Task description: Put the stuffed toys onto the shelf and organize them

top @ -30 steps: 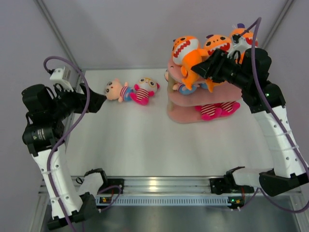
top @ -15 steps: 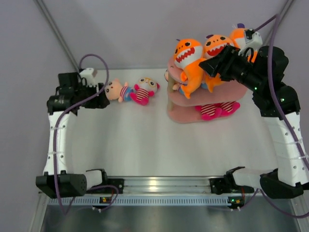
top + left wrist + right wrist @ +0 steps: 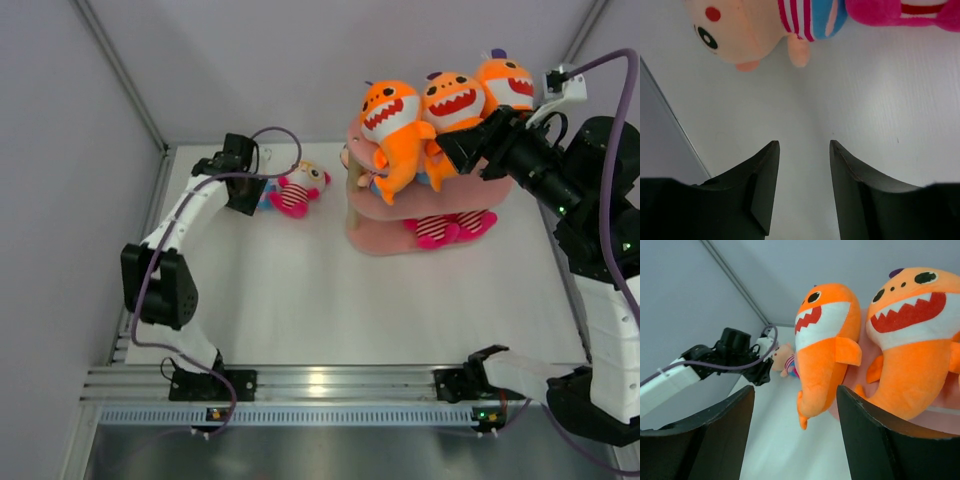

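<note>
**Three sharks on the top board, two dolls on the table, both claws spread**

From above you see a pink three-tier shelf of oval boards [image 3: 382, 238] at the far right of the white table [image 3: 300, 300]; three orange shark plushes with white toothy red mouths stand upright in a row on its top board, the left shark [image 3: 390, 118], the middle shark [image 3: 452, 98] and the right shark [image 3: 505, 82]; a small doll with blue clothing [image 3: 383, 181] lies on the middle board, partly hidden under the left shark's tail; two pink-and-white striped dolls lie on the bottom board.

Your right claw [image 3: 795, 390] sits just in front of the sharks at the height of the top board; its dark fingers [image 3: 715, 435] are spread wide and grip nothing; its wrist camera sees the left and middle sharks through the gap; whether a finger touches a shark, you cannot tell.

Your left arm reaches to the far left of the table; your left claw [image 3: 804, 146] hovers just beside a beige-headed doll in a red-white striped and blue outfit [image 3: 735, 35], apart from it; its fingers stand open with only bare table between them; a bright pink plush doll [image 3: 297, 190] lies right against the beige-headed doll.
</note>
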Tool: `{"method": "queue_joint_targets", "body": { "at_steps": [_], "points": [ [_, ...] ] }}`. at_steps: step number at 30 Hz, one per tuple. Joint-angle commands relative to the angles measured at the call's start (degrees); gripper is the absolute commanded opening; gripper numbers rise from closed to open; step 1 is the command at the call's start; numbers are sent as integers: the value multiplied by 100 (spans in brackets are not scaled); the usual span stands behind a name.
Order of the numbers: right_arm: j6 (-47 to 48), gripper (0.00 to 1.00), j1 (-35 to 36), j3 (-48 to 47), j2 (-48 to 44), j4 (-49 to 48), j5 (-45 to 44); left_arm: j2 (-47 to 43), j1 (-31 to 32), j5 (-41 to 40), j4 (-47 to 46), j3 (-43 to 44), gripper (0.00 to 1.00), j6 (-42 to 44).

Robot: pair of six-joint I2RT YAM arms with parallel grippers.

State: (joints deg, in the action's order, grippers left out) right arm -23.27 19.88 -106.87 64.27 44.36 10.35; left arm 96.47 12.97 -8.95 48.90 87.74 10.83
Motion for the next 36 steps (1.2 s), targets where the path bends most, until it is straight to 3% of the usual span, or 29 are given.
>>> {"method": "queue_joint_targets", "body": {
  "at_steps": [1,11,23,27,28,30,34,36],
  "points": [
    [375,67,78,226,-256,-259,-112,688,118,-827,-382,532,50,104],
    [780,67,86,1089,-977,-893,-235,2304,127,-1469,-364,1622,52,173],
    [1096,68,86,1344,-1022,-858,-174,3106,-49,-1127,-364,2009,49,157],
    [1061,68,78,1546,-1039,-1061,-200,3194,-119,-951,-373,2228,29,95],
    [1070,68,86,1538,-1022,-1061,-183,3194,-119,-933,-364,2264,17,121],
    [1052,68,86,1520,-995,-1052,-156,3194,-128,-898,-373,2352,3,182],
    [1052,67,78,1511,-1004,-1000,-139,2984,-137,-793,-364,2178,0,314],
    [1139,66,78,1450,-1022,-886,-86,2476,-155,-714,-373,1923,0,402]
  ]
}}
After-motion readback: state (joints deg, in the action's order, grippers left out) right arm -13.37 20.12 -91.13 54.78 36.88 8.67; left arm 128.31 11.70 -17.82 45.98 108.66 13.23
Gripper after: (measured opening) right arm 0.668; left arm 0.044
